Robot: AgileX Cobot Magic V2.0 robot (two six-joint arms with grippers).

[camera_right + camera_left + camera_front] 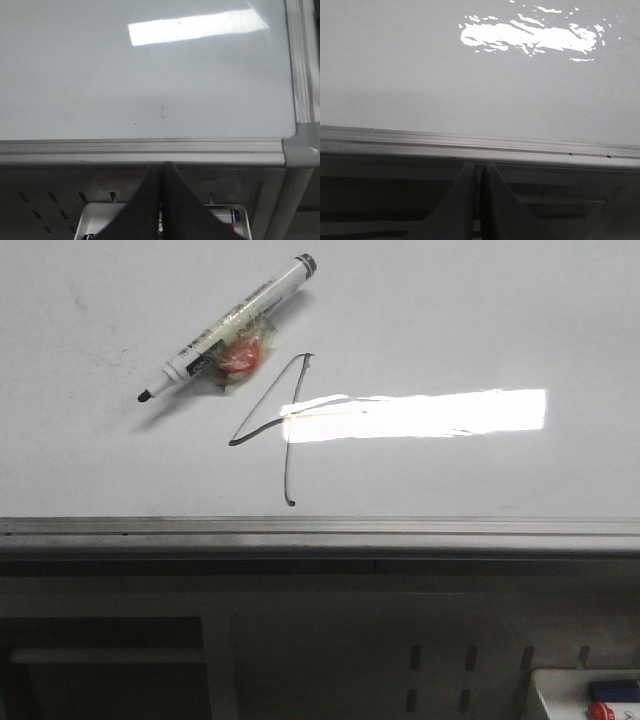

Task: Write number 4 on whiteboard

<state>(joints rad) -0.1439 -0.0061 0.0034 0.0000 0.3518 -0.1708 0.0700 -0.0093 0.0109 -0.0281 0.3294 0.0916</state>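
A thin dark number 4 point(288, 430) is drawn on the whiteboard point(480, 310), its crossbar running into a bright glare. An uncapped white marker point(228, 326) lies on the board just beyond the 4, with a red lump taped to its barrel. Neither gripper shows in the front view. My left gripper point(479, 167) is shut and empty, off the board below its grey edge rail point(480, 147). In the same way, my right gripper point(161, 167) is shut and empty below the rail point(140, 150) near the board's right corner.
A white tray point(100, 215) holding markers hangs below the board's front right, also seen in the front view as a tray point(560, 695). A perforated grey panel point(440, 660) runs under the rail.
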